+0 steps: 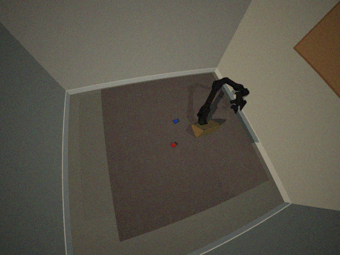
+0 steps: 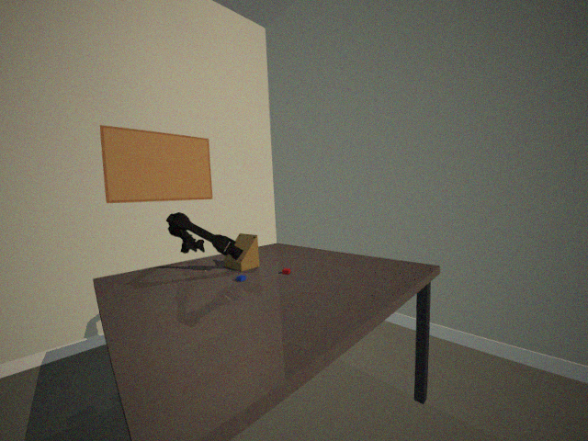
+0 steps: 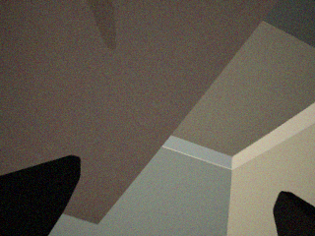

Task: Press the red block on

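Too small to show studs, the small red block (image 1: 173, 144) (image 2: 286, 271) lies well apart from my wide-spread black gripper (image 1: 238, 105) (image 2: 193, 246) (image 3: 177, 189).

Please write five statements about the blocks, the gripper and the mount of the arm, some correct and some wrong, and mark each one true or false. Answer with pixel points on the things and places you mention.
1. The red block (image 1: 173, 144) (image 2: 286, 271) lies apart from the blue block (image 1: 175, 121) (image 2: 241, 278). True.
2. The gripper (image 1: 237, 107) (image 2: 197, 246) (image 3: 177, 185) is shut on the red block. False: it is open, and the block lies on the table (image 1: 142, 178) (image 2: 332, 294).
3. The arm is mounted on a yellowish wedge-shaped base (image 1: 196, 132) (image 2: 251, 256). True.
4. The blue block is stacked on top of the red block. False: both lie on the table.
5. The wrist view shows both blocks between the fingers. False: neither block appears in that view.
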Robot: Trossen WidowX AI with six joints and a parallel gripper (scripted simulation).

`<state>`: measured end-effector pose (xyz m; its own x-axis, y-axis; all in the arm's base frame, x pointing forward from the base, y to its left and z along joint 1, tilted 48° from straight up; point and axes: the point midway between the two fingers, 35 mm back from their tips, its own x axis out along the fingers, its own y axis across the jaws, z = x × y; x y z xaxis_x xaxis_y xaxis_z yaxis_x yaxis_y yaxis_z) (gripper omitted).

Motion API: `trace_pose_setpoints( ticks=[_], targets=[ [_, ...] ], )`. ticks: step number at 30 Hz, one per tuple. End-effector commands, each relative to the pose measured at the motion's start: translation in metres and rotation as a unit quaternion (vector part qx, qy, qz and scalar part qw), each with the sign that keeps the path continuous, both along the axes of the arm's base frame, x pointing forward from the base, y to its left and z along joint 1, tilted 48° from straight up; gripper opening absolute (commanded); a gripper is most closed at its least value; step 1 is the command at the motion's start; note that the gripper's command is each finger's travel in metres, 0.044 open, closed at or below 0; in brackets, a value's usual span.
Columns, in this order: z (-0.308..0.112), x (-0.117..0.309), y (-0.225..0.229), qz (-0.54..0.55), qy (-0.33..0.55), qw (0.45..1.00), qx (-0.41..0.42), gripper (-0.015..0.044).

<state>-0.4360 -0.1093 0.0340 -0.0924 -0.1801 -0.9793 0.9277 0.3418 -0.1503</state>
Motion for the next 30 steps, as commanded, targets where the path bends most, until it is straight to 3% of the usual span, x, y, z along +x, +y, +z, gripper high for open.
trace_pose_setpoints(
  ticks=[1,6,13,30],
  targets=[
    [0.0,0.0,-0.001,0.0,0.0,1.0,0.0,0.0426],
    [-0.001,0.01,-0.033,0.013,-0.008,1.0,-0.006,0.044],
    [0.045,0.023,-0.085,0.015,0.028,0.999,-0.034,0.044],
    [0.149,0.082,-0.153,-0.062,0.111,0.984,-0.125,0.044]
  ],
)
